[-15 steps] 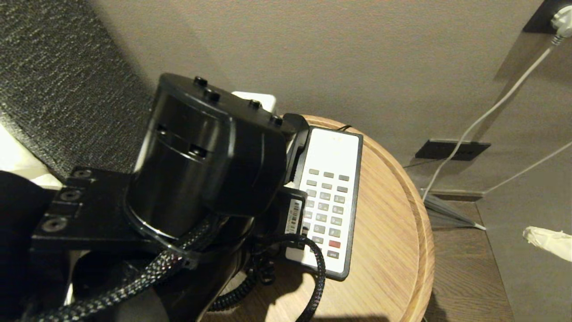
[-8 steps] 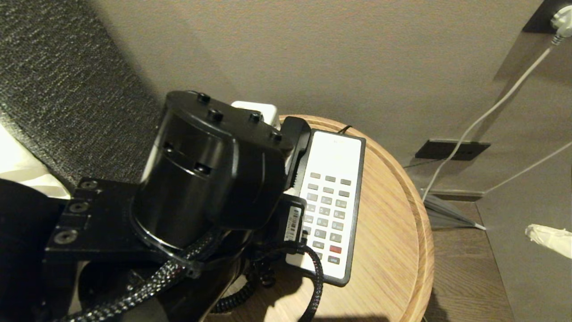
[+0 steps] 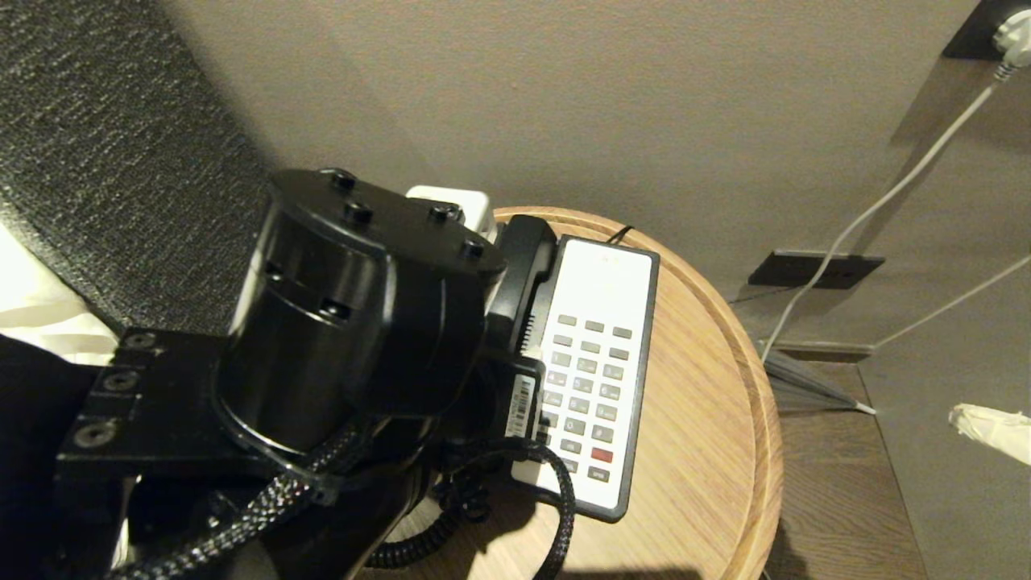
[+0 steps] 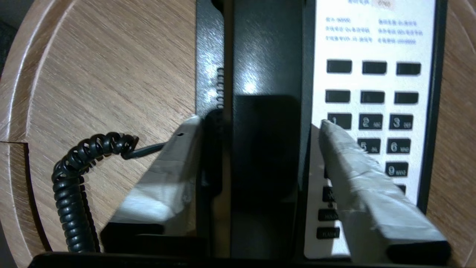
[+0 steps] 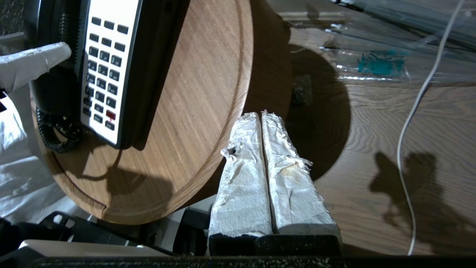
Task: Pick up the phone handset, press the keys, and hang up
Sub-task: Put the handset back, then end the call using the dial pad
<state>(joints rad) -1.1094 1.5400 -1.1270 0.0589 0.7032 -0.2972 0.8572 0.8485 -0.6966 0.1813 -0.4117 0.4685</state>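
Left wrist view: our left gripper (image 4: 260, 126) straddles the handset (image 4: 266, 67) with fingers spread, gripping nothing; it seems cradled, so next we withdraw.

Phone handset (image 4: 266, 74), long glossy black receiver, is lying flat in its cradle just beside the keys (image 4: 373, 119); its coiled cord is trailing onto the wood. Keys are sitting in rows of three on a white faceplate, one red.
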